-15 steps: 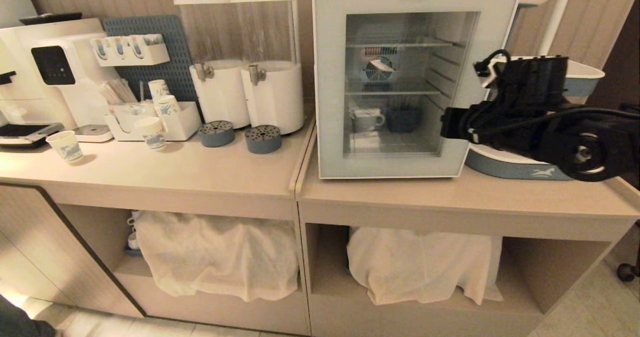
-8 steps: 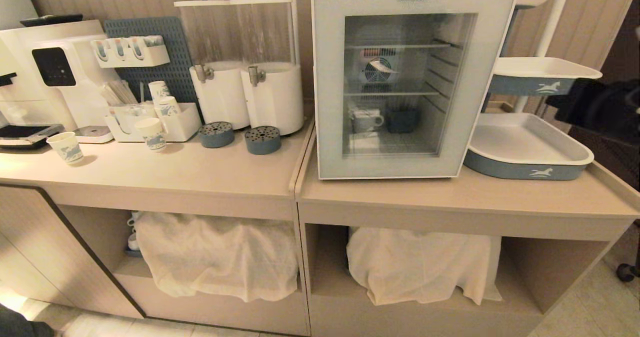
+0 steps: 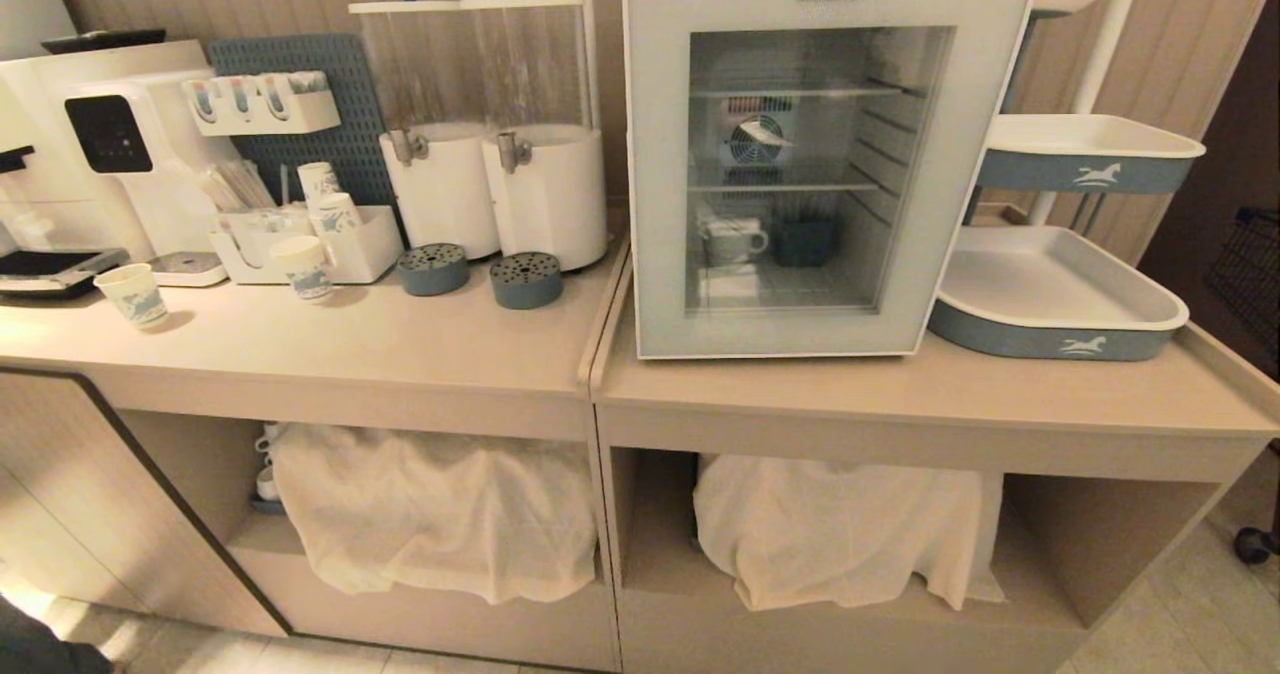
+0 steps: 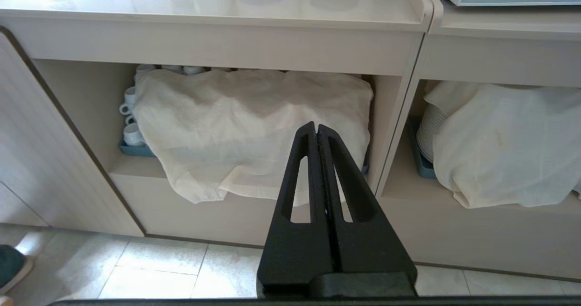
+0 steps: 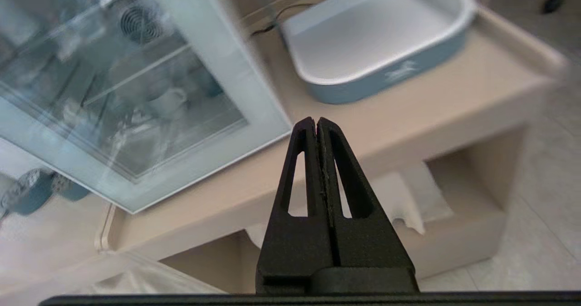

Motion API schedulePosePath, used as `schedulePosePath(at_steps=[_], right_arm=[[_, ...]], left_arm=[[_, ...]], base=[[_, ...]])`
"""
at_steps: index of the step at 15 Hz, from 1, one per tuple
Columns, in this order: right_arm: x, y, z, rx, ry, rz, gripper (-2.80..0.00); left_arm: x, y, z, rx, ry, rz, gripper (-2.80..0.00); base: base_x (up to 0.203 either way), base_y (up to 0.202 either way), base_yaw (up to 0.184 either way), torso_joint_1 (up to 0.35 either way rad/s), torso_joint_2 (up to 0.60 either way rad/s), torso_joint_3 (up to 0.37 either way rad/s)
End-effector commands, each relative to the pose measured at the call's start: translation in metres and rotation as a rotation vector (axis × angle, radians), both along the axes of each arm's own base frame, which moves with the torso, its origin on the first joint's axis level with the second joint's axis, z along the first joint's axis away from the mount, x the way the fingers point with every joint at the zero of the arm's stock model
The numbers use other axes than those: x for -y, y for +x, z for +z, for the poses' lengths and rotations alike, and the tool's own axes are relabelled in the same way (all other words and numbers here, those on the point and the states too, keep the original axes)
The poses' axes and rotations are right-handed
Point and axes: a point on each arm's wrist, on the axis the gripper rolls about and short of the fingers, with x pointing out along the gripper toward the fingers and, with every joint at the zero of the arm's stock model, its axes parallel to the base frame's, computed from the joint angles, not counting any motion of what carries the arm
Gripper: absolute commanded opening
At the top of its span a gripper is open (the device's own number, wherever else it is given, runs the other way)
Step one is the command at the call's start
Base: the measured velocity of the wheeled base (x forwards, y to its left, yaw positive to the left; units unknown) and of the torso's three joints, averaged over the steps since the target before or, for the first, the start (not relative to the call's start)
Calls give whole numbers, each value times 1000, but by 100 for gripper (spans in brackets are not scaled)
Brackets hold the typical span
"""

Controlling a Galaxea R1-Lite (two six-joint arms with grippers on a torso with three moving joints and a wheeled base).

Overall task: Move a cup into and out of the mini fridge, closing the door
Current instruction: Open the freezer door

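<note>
Right arm gone from head view, earlier in front of mini fridge point(image 3: 830, 154); desk point(image 3: 900, 394) under it, door point(image 3: 660, 204) closed, cup point(image 3: 735, 242) inside on lower shelf. Right hand point(image 5: 316, 123) pinched closed, empty; left hand point(image 4: 317, 129) same, parked low. Likely between steps; next needs door reopened

Glass-windowed door point(image 3: 820, 169), wire shelves point(image 3: 790, 186), smooth slightly glossy counter point(image 3: 900, 389), crumpled cloth point(image 3: 440, 509).
</note>
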Motion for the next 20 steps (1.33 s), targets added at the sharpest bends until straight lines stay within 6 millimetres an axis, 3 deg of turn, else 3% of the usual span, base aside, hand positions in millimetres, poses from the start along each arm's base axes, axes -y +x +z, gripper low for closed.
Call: schedulePosePath(at_steps=[1,7,10,12,14,19,20], right_arm=[[7,-42,-5,94,25,-34,-280],[12,-114,-59,164,93,-132,-280],[8,-144,-85,249,66,10,-280],[6,-155,-112,265,-59,116,-280],[5,-151,-141,227,-196,148,-280],[7,-114,-198,161,-384,89,-280],[7,-112,-202,152,-411,82,-280]], left_arm=[[0,0,0,-1,0,-1,-280],[0,0,0,-1,0,1,-280],[0,0,0,-1,0,0,-280],[0,0,0,-1,0,1,-280],[0,0,0,-1,0,-1,-280],[0,0,0,-1,0,-1,-280],[0,0,0,-1,0,0,-280]], base=[[0,0,0,0,0,0],[0,0,0,0,0,0],[0,0,0,0,0,0],[0,0,0,0,0,0],[0,0,0,0,0,0],[0,0,0,0,0,0],[0,0,0,0,0,0]])
